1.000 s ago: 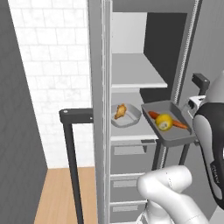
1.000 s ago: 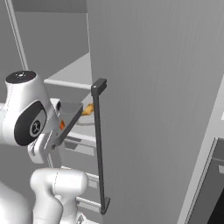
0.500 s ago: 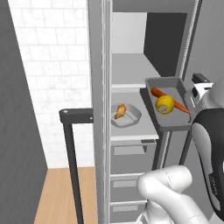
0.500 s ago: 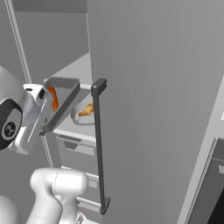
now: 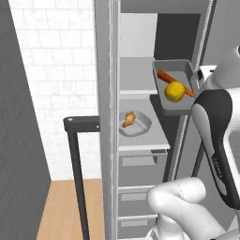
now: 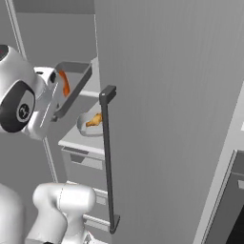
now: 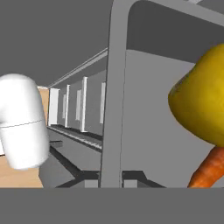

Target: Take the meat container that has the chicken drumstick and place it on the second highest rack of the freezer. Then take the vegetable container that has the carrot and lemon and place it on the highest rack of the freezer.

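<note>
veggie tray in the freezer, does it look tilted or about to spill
Yes. The dark tray is tipped steeply in the air beside the top shelf, with the lemon and carrot still inside. The tub with the drumstick sits flat below.

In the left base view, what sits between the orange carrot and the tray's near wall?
The round yellow lemon lies there, against the thin orange carrot, inside the dark-grey rectangular tray.
</note>
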Robot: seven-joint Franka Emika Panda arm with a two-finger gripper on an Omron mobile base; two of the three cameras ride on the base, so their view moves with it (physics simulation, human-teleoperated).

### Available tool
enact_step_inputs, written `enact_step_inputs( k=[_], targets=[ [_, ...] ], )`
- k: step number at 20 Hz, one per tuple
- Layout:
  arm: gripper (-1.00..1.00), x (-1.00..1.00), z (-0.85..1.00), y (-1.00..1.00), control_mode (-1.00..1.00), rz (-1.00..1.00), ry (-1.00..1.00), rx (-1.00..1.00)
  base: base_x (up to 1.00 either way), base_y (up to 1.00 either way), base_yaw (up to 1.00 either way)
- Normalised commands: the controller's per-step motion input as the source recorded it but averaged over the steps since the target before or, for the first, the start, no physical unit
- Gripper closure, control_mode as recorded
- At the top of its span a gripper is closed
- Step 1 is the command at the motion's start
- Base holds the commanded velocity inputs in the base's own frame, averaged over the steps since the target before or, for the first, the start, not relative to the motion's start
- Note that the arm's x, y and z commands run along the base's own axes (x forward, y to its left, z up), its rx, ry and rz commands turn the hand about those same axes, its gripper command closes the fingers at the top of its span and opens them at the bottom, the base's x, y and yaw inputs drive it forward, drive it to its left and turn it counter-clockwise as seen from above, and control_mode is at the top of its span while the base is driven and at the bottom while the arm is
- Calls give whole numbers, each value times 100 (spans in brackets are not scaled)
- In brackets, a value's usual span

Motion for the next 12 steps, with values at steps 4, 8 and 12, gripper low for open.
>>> enact_step_inputs(
  k=[4,8,12],
  targets=[
    [100,76,0,0,-100,0,1,0,0,0,0],
    [100,65,-7,0,-100,0,0,0,0,0,0],
    [100,60,6,0,-100,-1,-4,0,0,0,0]
  ],
)
